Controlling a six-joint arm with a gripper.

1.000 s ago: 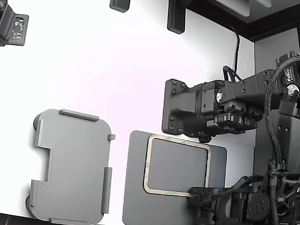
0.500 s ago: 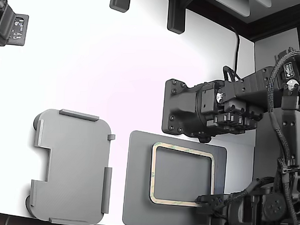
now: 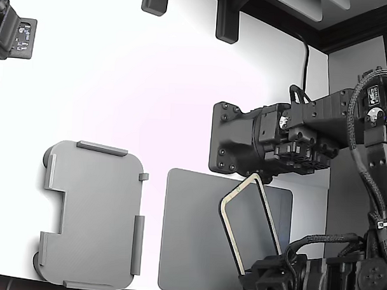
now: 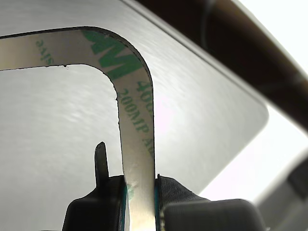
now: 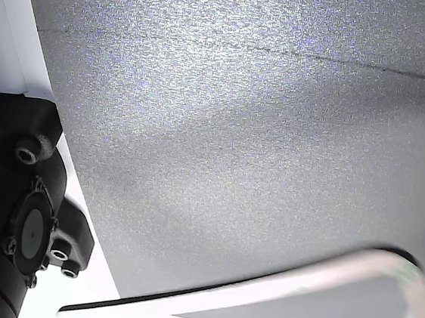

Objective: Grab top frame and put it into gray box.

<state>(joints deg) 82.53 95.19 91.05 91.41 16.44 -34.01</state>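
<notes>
Lifted since before, top frame (image 3: pixel 249 224) tilts above mat (image 3: pixel 190 247) (gripper (image 4: pixel 140 195) pinching it).

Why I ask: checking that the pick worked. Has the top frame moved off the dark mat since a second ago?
Yes. The top frame, pinched by the gripper, has tilted up off the dark mat, its far edge raised; the gray box is unmoved.

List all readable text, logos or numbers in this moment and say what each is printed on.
"3M" logo, partly visible, green, on the top frame at its corner, wrist view.
"200MP", green, along the same frame strip just above the gripper.
More green print at the strip's upper edge and beside "200MP": cut off, unreadable.
Gray box and dark mat: no text visible.
</notes>
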